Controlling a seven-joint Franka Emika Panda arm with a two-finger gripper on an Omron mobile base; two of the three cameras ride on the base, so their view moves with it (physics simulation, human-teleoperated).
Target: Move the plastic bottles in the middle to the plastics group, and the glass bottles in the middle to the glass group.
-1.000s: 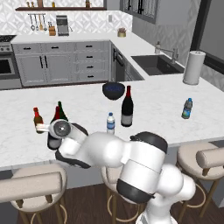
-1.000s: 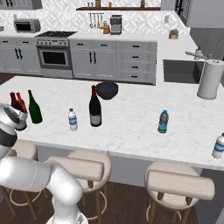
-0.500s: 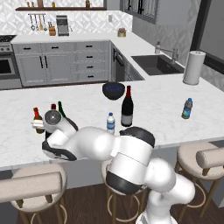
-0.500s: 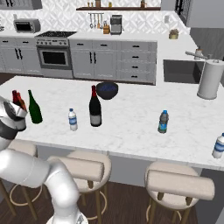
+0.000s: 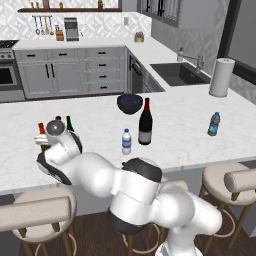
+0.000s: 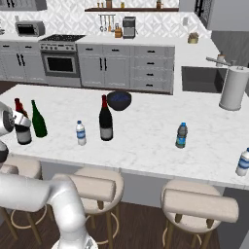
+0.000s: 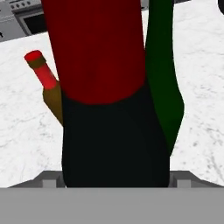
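In the left base view, the arm had swung further out to its left over the last second, so that the hand now sat right against the glass group at the far end of the counter [image 5: 190,117]; the amber bottle [image 5: 42,131] and the tip of the green bottle [image 5: 68,122] peeked out just beyond the wrist, which hid the gripper itself. That shift meant one wine bottle was nearly delivered, while the second wine bottle [image 5: 145,123] and the water bottle [image 5: 127,141] stood together well off to the hand's right, untouched, and the blue bottle [image 5: 214,124] of the plastics group stood farther right again. In the right base view, the carried wine bottle [image 6: 22,126] stood upright with its base seemingly on the marble, just beside the green bottle [image 6: 38,120], and the hand pressed against its upper part; the amber bottle was probably hidden behind it. The other wine bottle [image 6: 105,120] and water bottle [image 6: 80,133] waited mid-counter. In the hand view, the near-black body and red foil top of the held wine bottle [image 7: 109,109] filled the space straight ahead of the gripper [image 7: 114,180], whose fingers appeared closed around it, though the tips were barely visible. The green bottle [image 7: 165,78] rose close behind on one side and the red-capped amber bottle [image 7: 49,94] on the other.
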